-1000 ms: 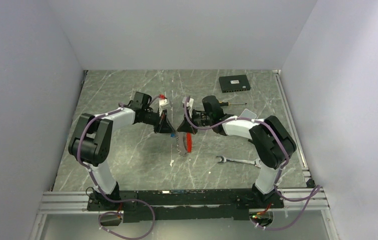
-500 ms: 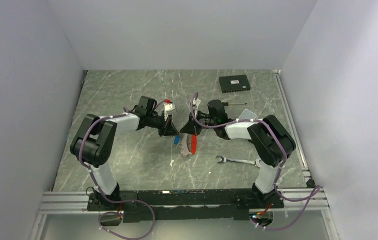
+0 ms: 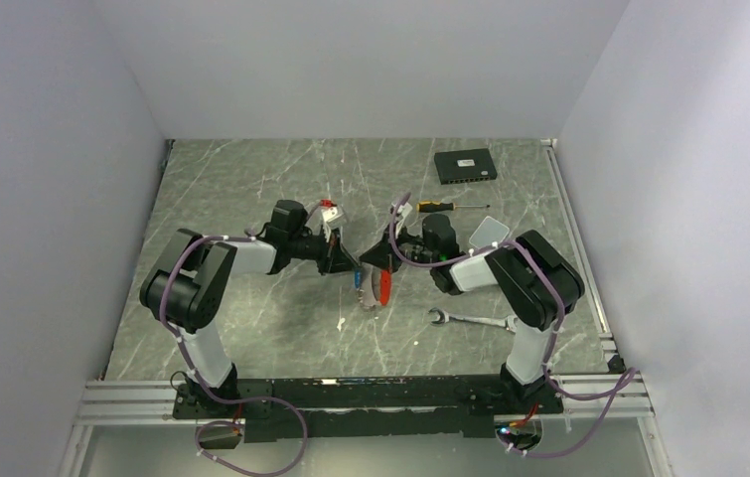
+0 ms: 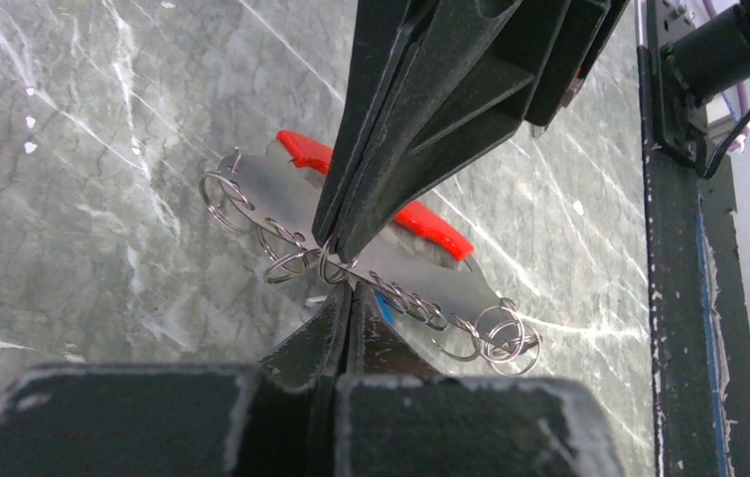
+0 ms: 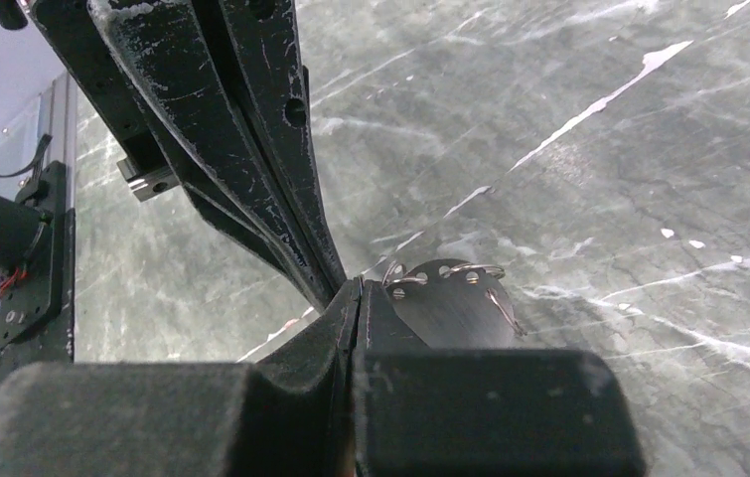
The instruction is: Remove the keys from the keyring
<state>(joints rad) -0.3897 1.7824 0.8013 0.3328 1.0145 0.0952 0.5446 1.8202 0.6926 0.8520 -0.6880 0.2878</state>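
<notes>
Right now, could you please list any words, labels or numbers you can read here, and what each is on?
None can be read.
The flat black rectangular box carries a small pale mark, too small to read.
The bright red oblong tag shows no lettering.

table (image 3: 241,179): grey marble top | wrench (image 3: 470,320): silver, lying flat, front right | screwdriver (image 3: 435,206): yellow-and-black handle, shaft pointing right | black box (image 3: 465,165): flat, back right | pale flat piece (image 3: 490,231): between screwdriver and wrench
</notes>
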